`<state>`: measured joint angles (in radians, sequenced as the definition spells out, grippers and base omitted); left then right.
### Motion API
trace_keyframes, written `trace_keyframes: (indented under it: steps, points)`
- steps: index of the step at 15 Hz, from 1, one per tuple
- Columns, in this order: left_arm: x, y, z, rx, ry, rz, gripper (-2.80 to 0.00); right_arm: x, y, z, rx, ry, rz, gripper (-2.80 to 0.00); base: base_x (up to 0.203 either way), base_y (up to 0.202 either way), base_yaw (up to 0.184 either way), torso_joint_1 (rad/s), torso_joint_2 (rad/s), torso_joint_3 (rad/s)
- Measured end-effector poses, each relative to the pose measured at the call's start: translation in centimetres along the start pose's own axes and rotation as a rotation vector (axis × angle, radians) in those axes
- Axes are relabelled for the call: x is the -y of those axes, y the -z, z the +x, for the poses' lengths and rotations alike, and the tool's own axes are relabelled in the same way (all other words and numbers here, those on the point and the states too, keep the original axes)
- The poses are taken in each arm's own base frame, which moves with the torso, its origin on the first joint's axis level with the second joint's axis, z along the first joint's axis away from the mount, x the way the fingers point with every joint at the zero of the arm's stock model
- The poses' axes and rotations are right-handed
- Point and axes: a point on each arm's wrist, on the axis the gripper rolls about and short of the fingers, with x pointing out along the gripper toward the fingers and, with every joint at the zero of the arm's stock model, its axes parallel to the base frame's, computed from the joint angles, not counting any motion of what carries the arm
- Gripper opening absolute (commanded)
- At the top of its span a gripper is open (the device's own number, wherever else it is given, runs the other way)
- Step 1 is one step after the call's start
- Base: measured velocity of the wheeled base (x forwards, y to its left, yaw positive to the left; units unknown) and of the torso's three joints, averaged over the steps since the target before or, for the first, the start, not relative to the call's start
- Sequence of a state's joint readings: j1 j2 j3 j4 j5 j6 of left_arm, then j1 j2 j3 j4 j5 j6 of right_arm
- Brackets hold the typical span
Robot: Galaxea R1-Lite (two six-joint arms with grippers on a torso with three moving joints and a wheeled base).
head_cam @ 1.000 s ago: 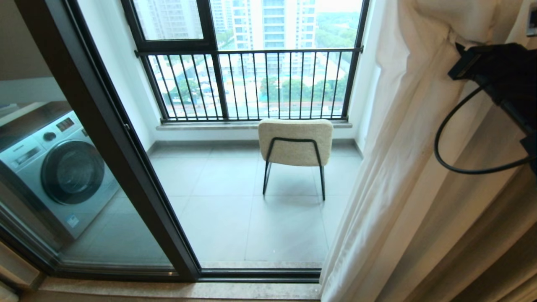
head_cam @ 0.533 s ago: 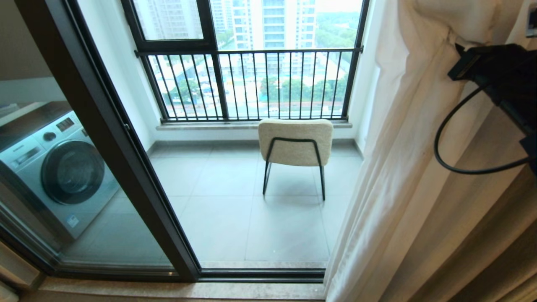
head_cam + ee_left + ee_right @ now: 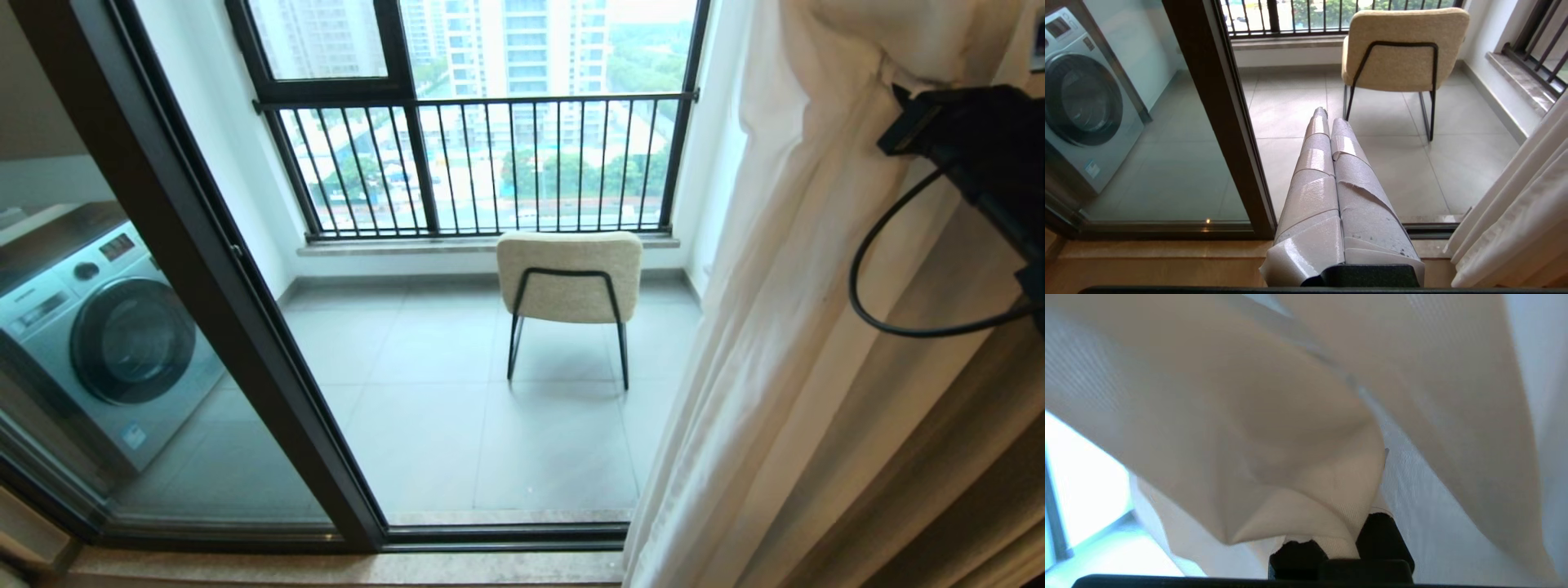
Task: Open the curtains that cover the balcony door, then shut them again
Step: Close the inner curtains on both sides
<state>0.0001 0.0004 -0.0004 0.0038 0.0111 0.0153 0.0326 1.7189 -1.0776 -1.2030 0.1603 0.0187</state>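
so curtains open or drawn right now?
Open. The curtains are bunched at the right, leaving the balcony door opening uncovered; the right gripper is shut on a fold.

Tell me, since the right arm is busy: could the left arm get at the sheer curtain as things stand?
Probably yes. The left claw is shut and empty, pointing at open balcony floor, and the curtain hangs off to one side with nothing between them. The right claw is shut on the curtain.
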Motion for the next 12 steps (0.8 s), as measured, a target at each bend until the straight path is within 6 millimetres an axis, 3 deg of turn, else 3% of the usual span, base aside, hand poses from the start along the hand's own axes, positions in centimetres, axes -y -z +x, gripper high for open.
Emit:
trace_keyframes:
  steps: [12]
  points:
    - [0.0, 0.01, 0.0, 0.0, -0.001, 0.0, -2.8, -0.12, -0.07, -0.07, 0.001, -0.004, 0.001, -2.8, 0.0, 0.187, 0.001, 0.003, 0.0, 0.001]
